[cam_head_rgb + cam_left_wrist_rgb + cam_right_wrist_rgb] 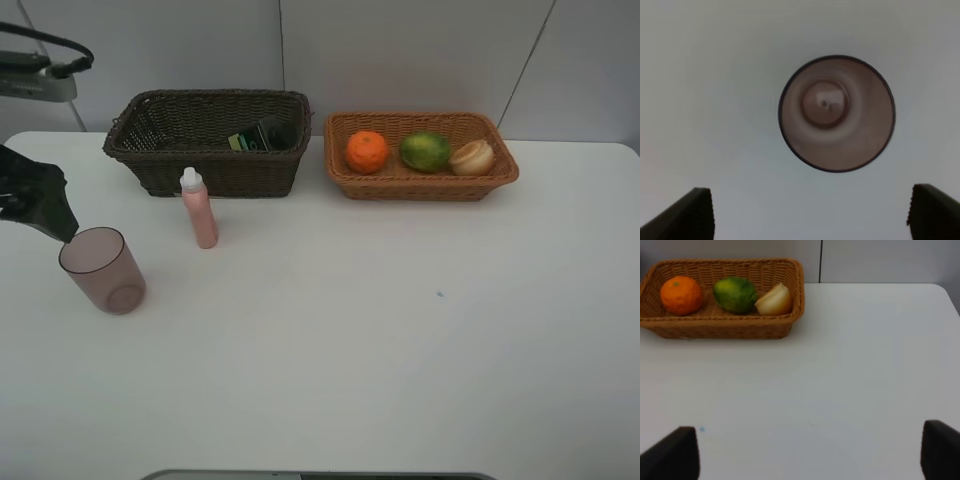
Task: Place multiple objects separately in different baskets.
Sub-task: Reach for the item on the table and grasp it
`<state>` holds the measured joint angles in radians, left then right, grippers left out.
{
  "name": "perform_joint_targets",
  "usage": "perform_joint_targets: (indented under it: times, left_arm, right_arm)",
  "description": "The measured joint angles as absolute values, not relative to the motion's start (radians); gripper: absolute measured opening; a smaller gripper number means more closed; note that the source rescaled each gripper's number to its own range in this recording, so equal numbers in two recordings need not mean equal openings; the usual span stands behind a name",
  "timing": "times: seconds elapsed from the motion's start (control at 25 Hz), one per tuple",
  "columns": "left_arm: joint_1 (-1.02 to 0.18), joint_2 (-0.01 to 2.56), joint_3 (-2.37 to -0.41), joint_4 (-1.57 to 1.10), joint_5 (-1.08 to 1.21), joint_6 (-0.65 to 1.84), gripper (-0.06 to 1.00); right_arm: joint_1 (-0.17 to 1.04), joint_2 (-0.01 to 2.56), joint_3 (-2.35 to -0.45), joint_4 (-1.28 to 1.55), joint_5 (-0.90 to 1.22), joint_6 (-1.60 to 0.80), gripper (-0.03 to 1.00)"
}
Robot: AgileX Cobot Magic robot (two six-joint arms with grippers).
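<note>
Counting three fruits (367, 151) (425, 151) (472, 157), two baskets (215, 178) (425, 187), one bottle (201, 215) (258, 137), one cup (103, 272); both claws (810, 200) (810, 440) apart.

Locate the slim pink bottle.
In the exterior high view, the slim pink bottle stands upright left of centre, just in front of the dark brown basket, right of the translucent pink cup.

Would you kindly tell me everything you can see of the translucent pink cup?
The translucent pink cup stands upright and empty, mouth up, on the white table near its left edge. It looks like tinted plastic, slightly tapered, with a round ridged base. The open left gripper hangs over it, fingers wide of its rim; only the table visibly touches it.
</note>
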<state>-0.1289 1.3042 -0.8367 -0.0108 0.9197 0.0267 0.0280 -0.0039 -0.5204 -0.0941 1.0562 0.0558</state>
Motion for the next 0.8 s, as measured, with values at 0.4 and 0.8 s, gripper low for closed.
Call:
perform_joint_targets:
  times: [0.4,0.8]
  left_arm:
    - [-0.097,1.405,-0.84,0.021,0.872,-0.014,1.0]
    - [-0.097,1.503,-0.84,0.02,0.782,-0.02,1.0]
  right_arm:
    - [0.028,-0.004,-0.52,-0.094,1.056,0.056,0.87]
    - [0.028,-0.004,-0.52,-0.094,1.056,0.056,0.87]
